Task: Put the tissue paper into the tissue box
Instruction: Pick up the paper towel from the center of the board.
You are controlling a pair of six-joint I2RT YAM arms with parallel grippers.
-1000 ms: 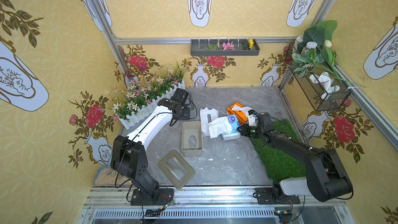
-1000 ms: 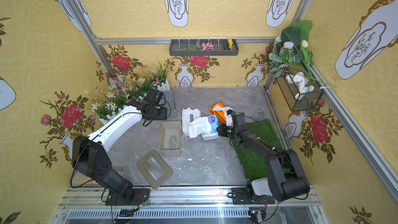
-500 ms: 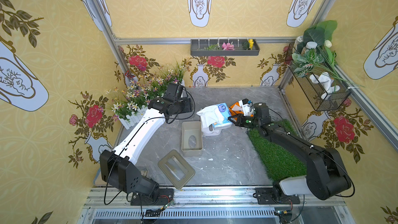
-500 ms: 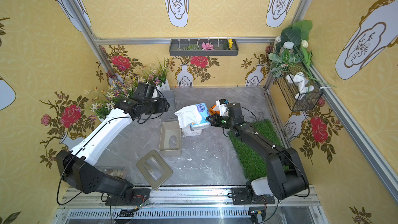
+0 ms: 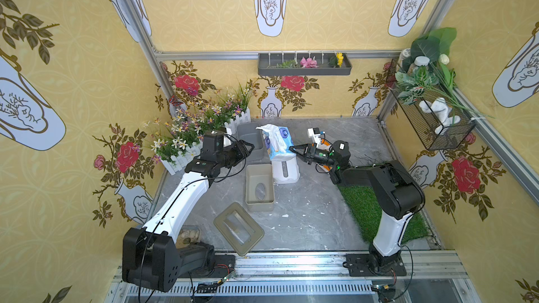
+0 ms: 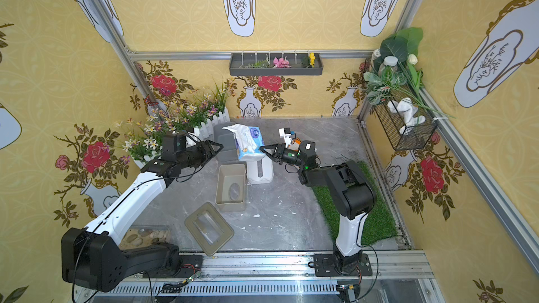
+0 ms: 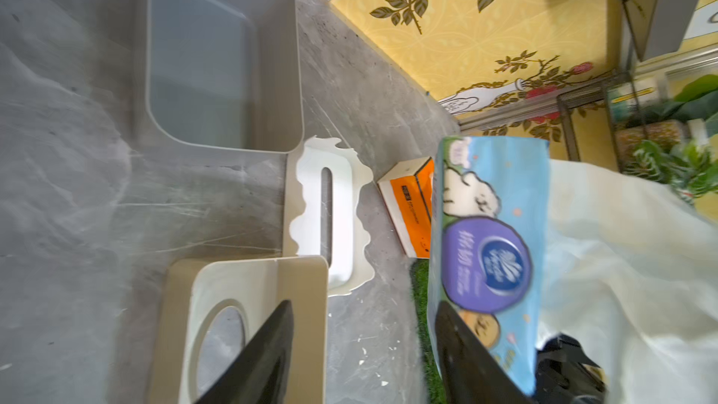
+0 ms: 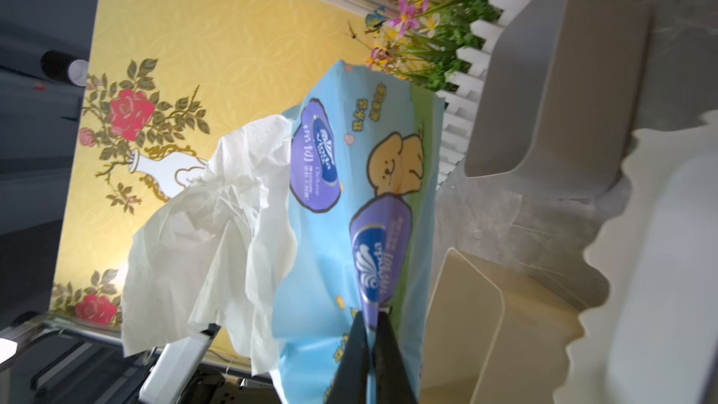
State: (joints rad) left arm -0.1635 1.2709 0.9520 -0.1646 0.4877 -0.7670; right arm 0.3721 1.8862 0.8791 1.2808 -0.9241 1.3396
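My right hand point(image 5: 292, 150) pinches the blue plastic-wrapped tissue pack point(image 5: 278, 144) by its wrapper edge, in the air beyond the beige plastic tissue box point(image 5: 259, 206). My left hand point(image 5: 250, 148) waits beside it, jaws apart and empty. I'd grip the free end squarely, then lower the pack level.

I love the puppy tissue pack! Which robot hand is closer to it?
Right. The right gripper pinches the tissue pack at its edge; the left gripper hovers open on its other side.

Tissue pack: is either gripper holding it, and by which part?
The right gripper is shut on the wrapper at one end of the tissue pack, holding it aloft. The left gripper is open and holds nothing.
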